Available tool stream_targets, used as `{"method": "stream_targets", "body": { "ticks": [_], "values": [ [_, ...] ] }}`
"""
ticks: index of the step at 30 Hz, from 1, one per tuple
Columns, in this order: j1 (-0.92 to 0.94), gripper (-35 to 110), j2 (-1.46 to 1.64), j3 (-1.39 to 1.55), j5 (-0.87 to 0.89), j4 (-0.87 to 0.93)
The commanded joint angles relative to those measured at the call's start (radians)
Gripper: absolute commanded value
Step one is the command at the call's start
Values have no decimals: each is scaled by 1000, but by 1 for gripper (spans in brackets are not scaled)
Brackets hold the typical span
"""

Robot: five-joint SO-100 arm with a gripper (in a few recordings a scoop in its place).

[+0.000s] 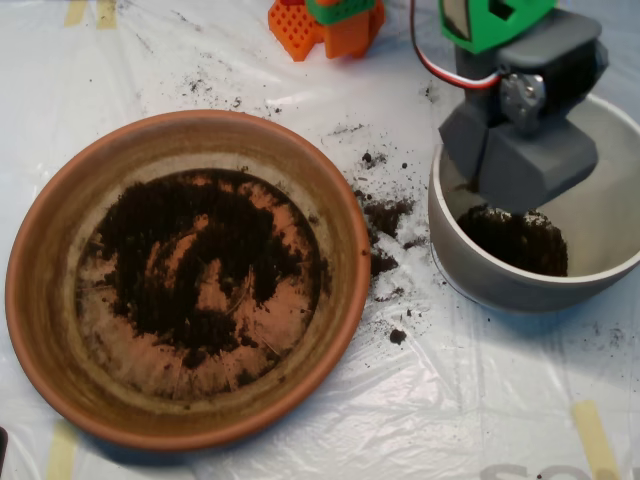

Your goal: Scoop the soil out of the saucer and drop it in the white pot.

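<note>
The terracotta saucer [40, 300] lies at the left, wide and shallow. A thin, patchy layer of dark soil [170, 250] covers its floor, and bare orange shows through in the middle. At the right stands the white pot [500, 285], with a clump of soil [520, 240] inside it against the near wall. My grey scoop [505, 200] hangs over the pot's left half, just above that clump. Its two shells are together, shut, and a bit of dark soil shows between them at the lower end.
Spilled soil crumbs [385, 215] lie on the clear plastic sheet between saucer and pot, with more specks behind the saucer. An orange and green block [325, 25] sits at the back edge. Yellow tape strips [595, 430] mark the sheet.
</note>
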Motion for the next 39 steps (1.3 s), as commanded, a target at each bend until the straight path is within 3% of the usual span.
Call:
{"method": "stream_targets", "body": {
  "ticks": [1,14,26,33,39],
  "values": [
    [-67,0,23,-89,-25,3],
    [-61,37,46,-15,-21,3],
    [-74,33,163,144,-34,-55],
    [-28,32,133,-41,-2,-8],
    [72,32,-61,-551,18,195]
  ]
}}
